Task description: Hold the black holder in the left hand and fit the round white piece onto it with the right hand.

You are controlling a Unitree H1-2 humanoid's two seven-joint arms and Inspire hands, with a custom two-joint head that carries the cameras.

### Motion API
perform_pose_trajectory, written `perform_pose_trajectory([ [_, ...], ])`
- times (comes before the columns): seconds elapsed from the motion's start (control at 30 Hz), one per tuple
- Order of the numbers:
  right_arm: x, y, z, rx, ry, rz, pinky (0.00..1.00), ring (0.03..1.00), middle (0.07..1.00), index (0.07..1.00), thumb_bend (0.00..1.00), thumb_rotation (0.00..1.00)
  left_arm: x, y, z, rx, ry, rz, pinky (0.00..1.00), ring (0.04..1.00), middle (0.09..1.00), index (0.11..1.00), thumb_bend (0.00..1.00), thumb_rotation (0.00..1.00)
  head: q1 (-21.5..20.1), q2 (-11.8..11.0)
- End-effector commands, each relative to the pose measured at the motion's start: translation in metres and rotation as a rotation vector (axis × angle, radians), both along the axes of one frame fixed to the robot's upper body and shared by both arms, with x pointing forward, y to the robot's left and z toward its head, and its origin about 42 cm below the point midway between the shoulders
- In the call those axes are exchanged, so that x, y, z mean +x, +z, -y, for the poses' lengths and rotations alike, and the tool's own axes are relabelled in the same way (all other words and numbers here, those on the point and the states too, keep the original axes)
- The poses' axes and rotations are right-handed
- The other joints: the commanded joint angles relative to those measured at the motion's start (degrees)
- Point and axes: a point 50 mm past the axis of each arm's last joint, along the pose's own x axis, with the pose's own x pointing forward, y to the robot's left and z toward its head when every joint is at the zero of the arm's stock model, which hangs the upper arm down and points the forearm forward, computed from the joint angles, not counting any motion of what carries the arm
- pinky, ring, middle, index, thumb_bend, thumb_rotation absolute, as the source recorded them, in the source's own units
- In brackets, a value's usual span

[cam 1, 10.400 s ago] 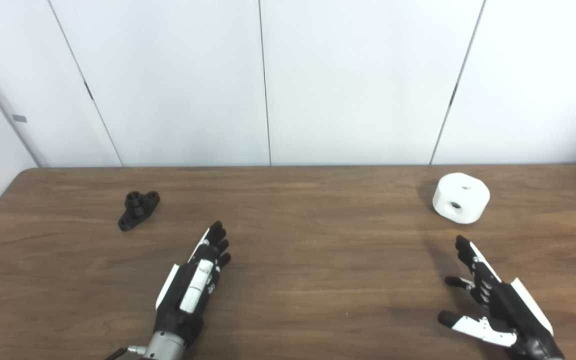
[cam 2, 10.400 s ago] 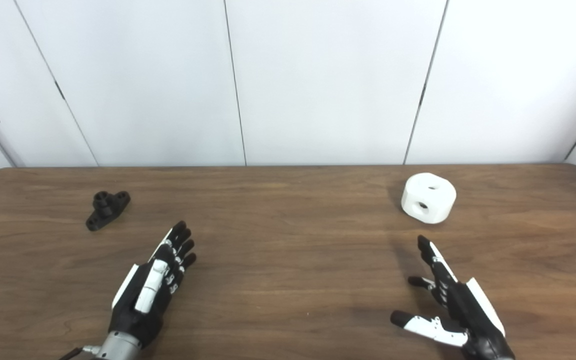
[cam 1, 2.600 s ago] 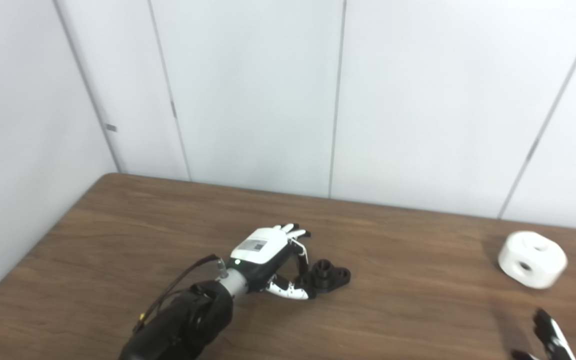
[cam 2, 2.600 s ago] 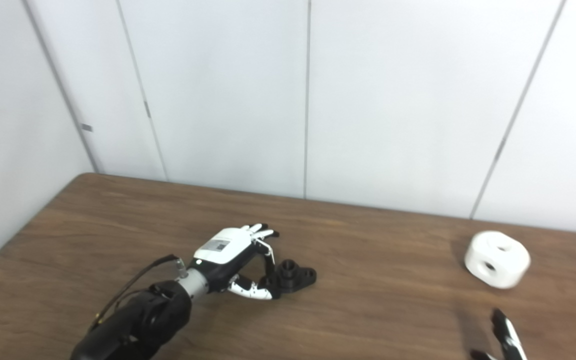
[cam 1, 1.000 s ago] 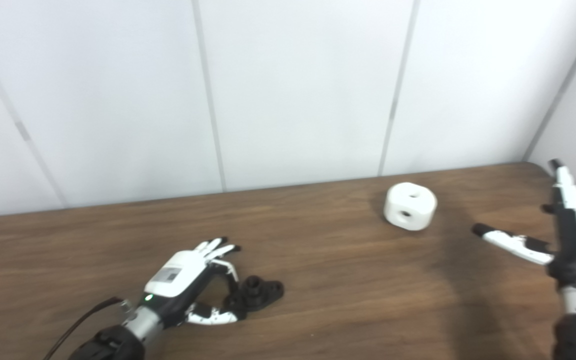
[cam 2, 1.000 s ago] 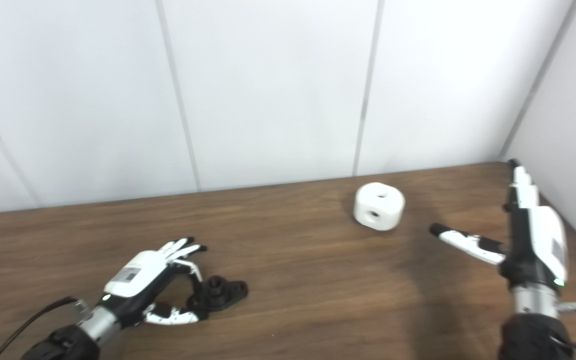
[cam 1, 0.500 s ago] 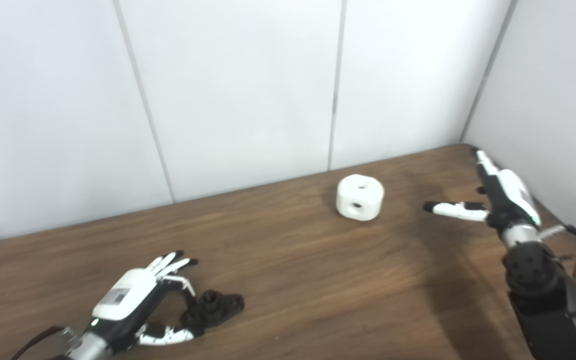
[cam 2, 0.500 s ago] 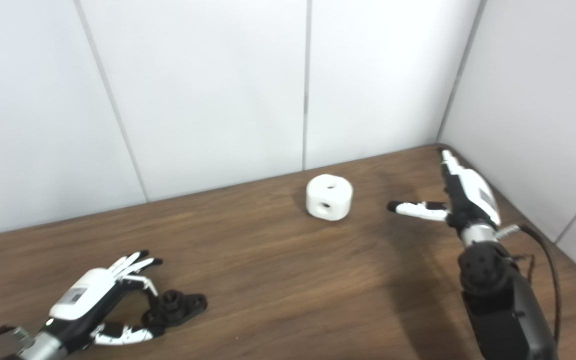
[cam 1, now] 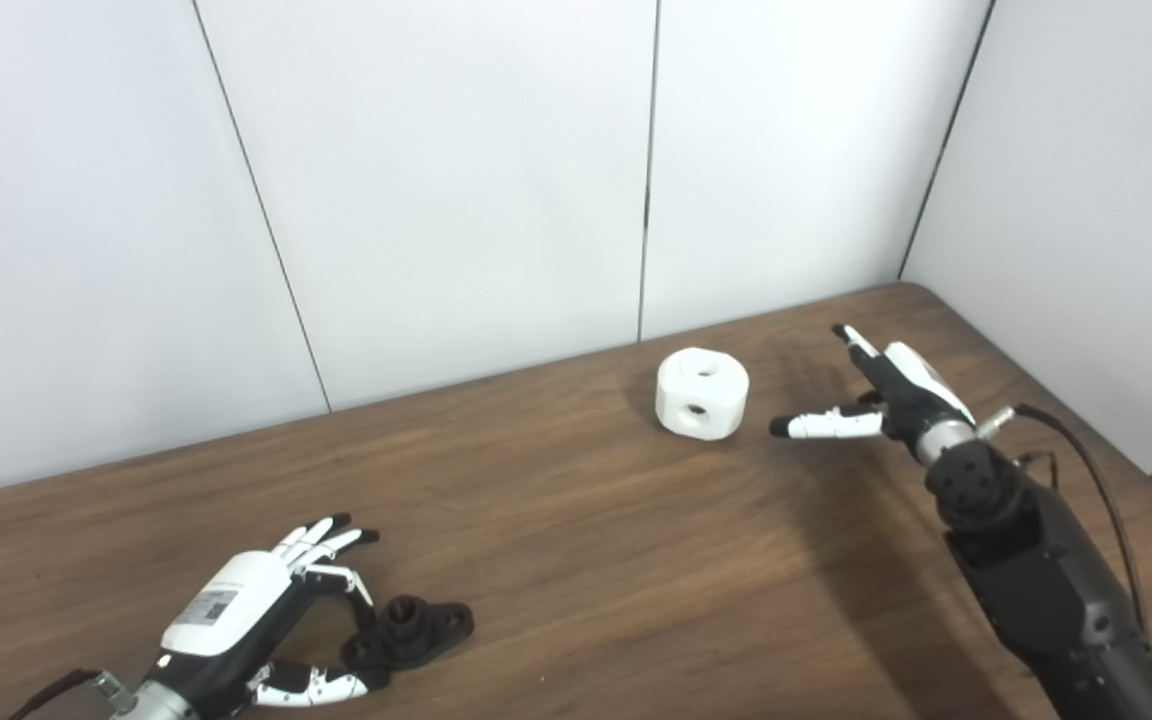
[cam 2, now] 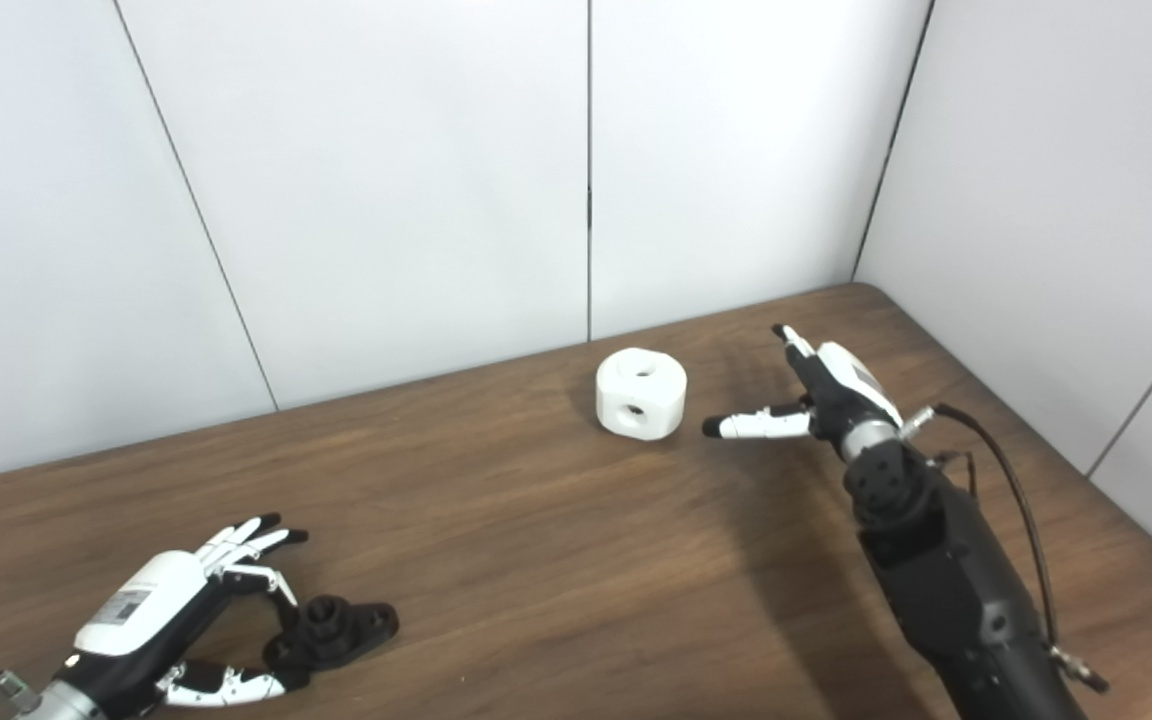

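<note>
Black holder (cam 1: 408, 630): lies flat on the worktop (cam 1: 576, 540) near the front left corner, its raised round collar pointing up.
Left robot hand (cam 1: 256, 640): beside the holder on its left; thumb low along the front, its tip at the holder's near end, fingers (cam 1: 321, 540) spread above and behind. The holder rests on the wood, not lifted. The thumb and index finger grip the holder's left end.
Round white piece (cam 2: 641, 393): sits on the worktop toward the back, right of centre, well apart from the holder; one hole on top, one in the side facing forward.
Right robot hand (cam 2: 816, 400): just to the right of the white piece, apart from it; thumb stretched toward the piece, fingers pointing toward the wall, spread and empty.
Backdrop: plain white wall panels (cam 1: 436, 180) behind and to the right.
</note>
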Motion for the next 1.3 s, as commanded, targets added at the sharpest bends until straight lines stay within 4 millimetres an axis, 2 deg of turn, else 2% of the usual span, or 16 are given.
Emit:
perform_pose_trajectory([
  [0.0,0.01,0.024,0.004,-0.04,0.003,0.048,0.51,0.769,0.915,0.962,1.0,0.7,-0.005,-0.012,-0.017,0.092,-0.002,-0.043,1.0,1.0,0.926,0.482,0.52,0.05,-0.1,-0.2],
  [0.03,0.012,0.024,0.002,-0.033,0.012,0.042,0.52,0.777,0.911,0.962,1.0,0.7,-0.004,-0.012,-0.016,0.091,-0.005,-0.043,1.0,1.0,0.926,0.482,0.52,0.05,-0.3,-0.4],
  [0.07,0.014,0.023,0.0,-0.039,0.02,0.035,0.61,0.834,0.929,0.965,1.0,0.7,-0.004,-0.013,-0.016,0.095,-0.008,-0.045,1.0,1.0,0.925,0.482,0.52,0.05,-0.3,-0.4],
  [0.1,0.015,0.021,-0.003,-0.045,0.025,0.029,0.65,0.864,0.934,0.963,1.0,0.71,-0.003,-0.013,-0.016,0.1,-0.01,-0.046,1.0,1.0,0.928,0.482,0.52,0.05,-0.3,-0.6],
  [0.2,0.02,0.012,-0.011,-0.049,0.036,0.009,0.72,0.9,0.942,0.96,1.0,0.69,-0.003,-0.012,-0.016,0.108,-0.015,-0.05,1.0,1.0,0.93,0.482,0.52,0.05,-0.3,-0.8],
  [0.33,0.024,0.0,-0.022,-0.044,0.041,-0.011,0.75,0.913,0.966,0.955,1.0,0.69,-0.006,-0.012,-0.017,0.102,-0.014,-0.056,1.0,1.0,0.929,0.482,0.52,0.05,0.1,-1.2],
  [0.5,0.033,-0.005,-0.032,-0.042,0.072,-0.011,0.81,0.955,0.989,0.959,1.0,0.72,-0.007,-0.012,-0.018,0.088,-0.01,-0.058,1.0,1.0,0.923,0.482,0.52,0.05,0.3,-1.3],
  [0.8,0.051,-0.003,-0.05,-0.056,0.125,0.004,0.86,0.991,1.0,0.957,1.0,0.7,-0.007,-0.014,-0.017,0.095,-0.014,-0.055,1.0,1.0,0.931,0.482,0.52,0.05,0.8,-2.1],
  [1.27,0.064,0.005,-0.075,-0.055,0.198,0.013,0.88,1.0,1.0,0.949,1.0,0.7,-0.011,-0.013,-0.017,0.104,0.002,-0.066,1.0,1.0,0.934,0.482,0.52,0.05,1.5,-2.2],
])
